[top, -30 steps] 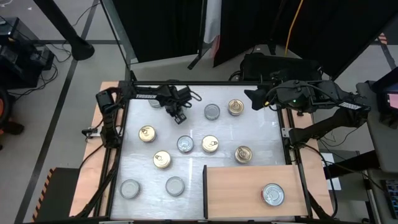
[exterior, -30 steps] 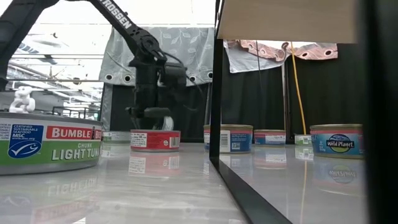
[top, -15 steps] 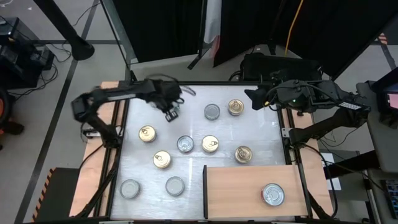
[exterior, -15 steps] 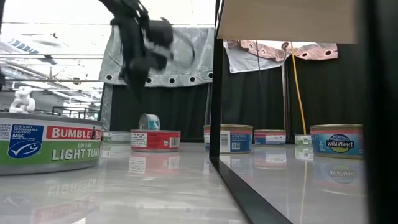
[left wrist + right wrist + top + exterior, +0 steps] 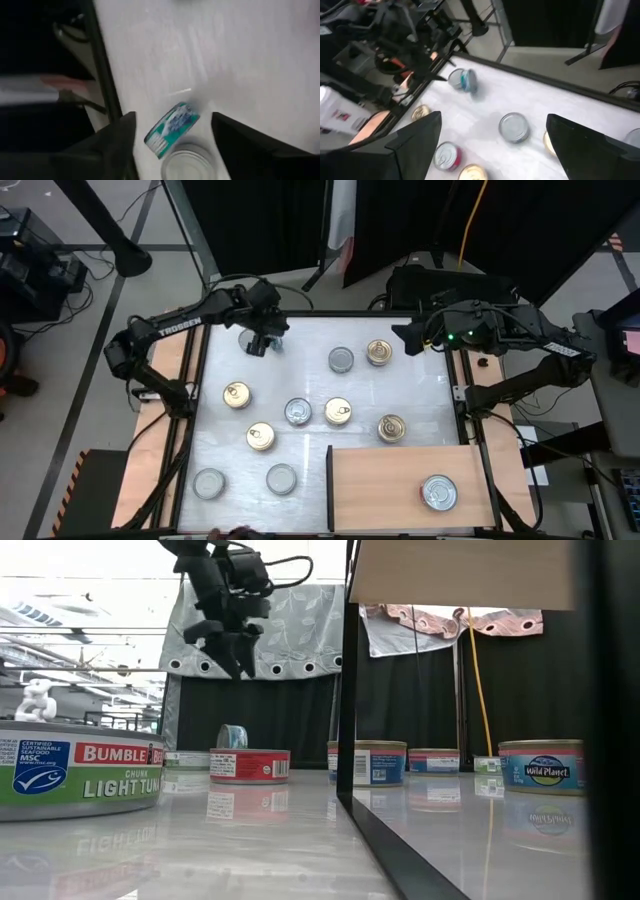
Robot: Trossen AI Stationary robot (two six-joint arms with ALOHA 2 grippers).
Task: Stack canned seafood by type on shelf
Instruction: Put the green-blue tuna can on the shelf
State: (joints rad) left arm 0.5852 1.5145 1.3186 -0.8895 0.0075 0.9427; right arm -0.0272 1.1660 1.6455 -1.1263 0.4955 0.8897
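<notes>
Curtain: black drapes (image 5: 270, 225) hang beyond the table's far edge.
Cable: yellow cord (image 5: 478, 680) hangs against them.
Figurine: small white figure (image 5: 36, 698), far left.

One tin (image 5: 438, 492) on shelf (image 5: 380, 475)

A robotics lab or test studio: black curtains (image 5: 280, 225) hang behind the table's (image 5: 420, 395) far edge, cables (image 5: 95, 275) trail over grey floor, and an equipment rack (image 5: 35, 265) stands at left.
</notes>
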